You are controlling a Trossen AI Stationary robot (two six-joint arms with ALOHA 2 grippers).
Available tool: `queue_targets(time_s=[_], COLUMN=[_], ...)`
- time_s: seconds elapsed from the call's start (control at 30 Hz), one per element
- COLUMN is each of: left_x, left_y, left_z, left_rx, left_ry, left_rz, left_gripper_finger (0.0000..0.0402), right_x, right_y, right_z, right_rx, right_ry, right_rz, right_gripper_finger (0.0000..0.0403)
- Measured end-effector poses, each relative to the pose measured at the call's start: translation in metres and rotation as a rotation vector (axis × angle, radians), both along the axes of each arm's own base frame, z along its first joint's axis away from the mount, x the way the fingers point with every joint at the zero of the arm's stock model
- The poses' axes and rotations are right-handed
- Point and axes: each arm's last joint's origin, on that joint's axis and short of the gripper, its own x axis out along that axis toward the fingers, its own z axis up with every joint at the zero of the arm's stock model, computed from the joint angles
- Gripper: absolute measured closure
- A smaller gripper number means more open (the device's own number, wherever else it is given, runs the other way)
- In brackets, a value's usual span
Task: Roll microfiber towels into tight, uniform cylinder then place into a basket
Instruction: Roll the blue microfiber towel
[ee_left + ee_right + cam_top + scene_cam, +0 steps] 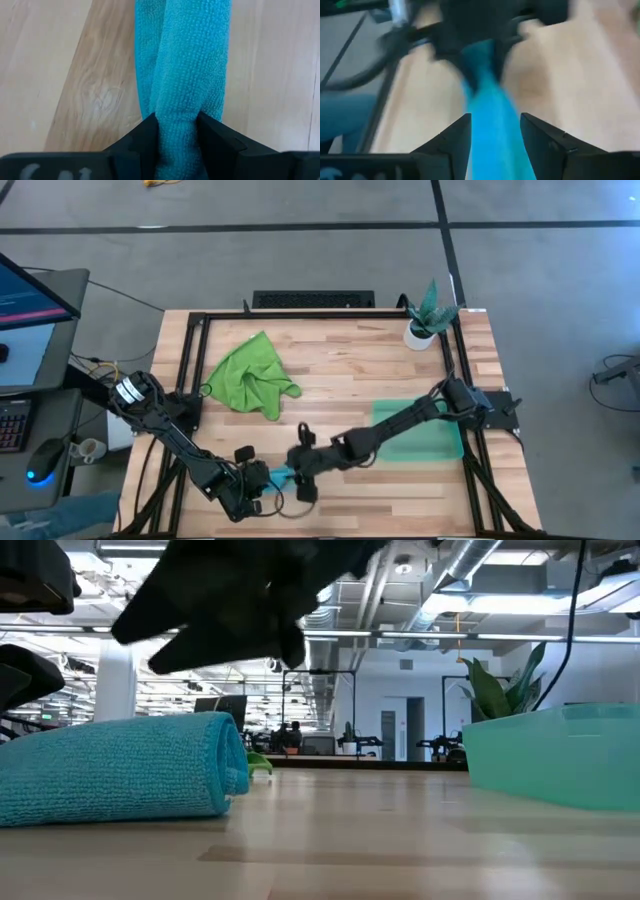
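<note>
The sky-blue microfiber towel (pixel 120 780) lies rolled into a thick cylinder on the wooden table near its front edge, its spiral end (pixel 232 762) facing right in the low view. My left gripper (pixel 258 480) is shut on one end of the roll (pixel 180 75). My right gripper (pixel 300 470) hovers open just above the roll's other end; in the right wrist view its fingers (pixel 460 137) stand on either side of the blurred blue roll (pixel 492 125) without touching it. The lime-green towel (pixel 250 375) lies crumpled at the table's far left. The teal basket (pixel 440 442) stands at the right. My left gripper pinches the blue roll at its end (pixel 177 115) between its two fingers (pixel 145 135), one on each side of the roll. The fingers slant down from the table's left and lie along the roll. The roll stretches away from them and rests on the table.
A potted plant (pixel 428 315) in a white pot stands at the far right corner. A black frame rail (pixel 300 315) runs round the table. Bare wood lies between the green towel and the basket (pixel 560 765).
</note>
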Motion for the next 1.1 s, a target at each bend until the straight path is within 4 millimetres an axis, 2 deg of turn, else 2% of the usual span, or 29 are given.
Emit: queue_targets(time_s=[0.1, 0.23, 0.5, 0.6, 0.73, 0.87, 0.97, 1.1], left_x=[0.0, 0.0, 0.0, 0.0, 0.0, 0.0, 0.0, 0.001], left_y=[0.0, 0.0, 0.0, 0.0, 0.0, 0.0, 0.001, 0.001], left_z=[0.0, 0.0, 0.0, 0.0, 0.0, 0.0, 0.0, 0.0], left_rx=[-0.004, -0.009, -0.01, -0.01, -0.01, -0.002, 0.009, 0.016], left_ry=[-0.001, -0.001, -0.001, -0.001, -0.002, -0.01, -0.021, -0.029], left_rz=[0.008, 0.019, 0.021, 0.022, 0.022, 0.023, 0.024, 0.024], left_gripper_finger=[0.0281, 0.0281, 0.0281, 0.0281, 0.0281, 0.0281, 0.0281, 0.0281], right_x=[0.007, 0.01, 0.008, 0.004, 0.002, 0.004, 0.002, 0.004], right_y=[-0.011, -0.012, -0.015, -0.019, -0.026, -0.03, -0.029, -0.026], right_z=[-0.016, -0.036, -0.041, -0.046, -0.048, -0.047, -0.047, -0.057], right_rx=[0.025, 0.106, 0.116, 0.12, 0.168, 0.272, 0.316, 0.375], right_ry=[0.048, 0.108, 0.167, 0.244, 0.316, 0.359, 0.389, 0.416], right_rz=[0.006, 0.051, 0.038, 0.001, -0.035, 0.016, 0.046, 0.078], right_gripper_finger=[0.0199, 0.0191, 0.0191, 0.0197, 0.0212, 0.0228, 0.0246, 0.0272])
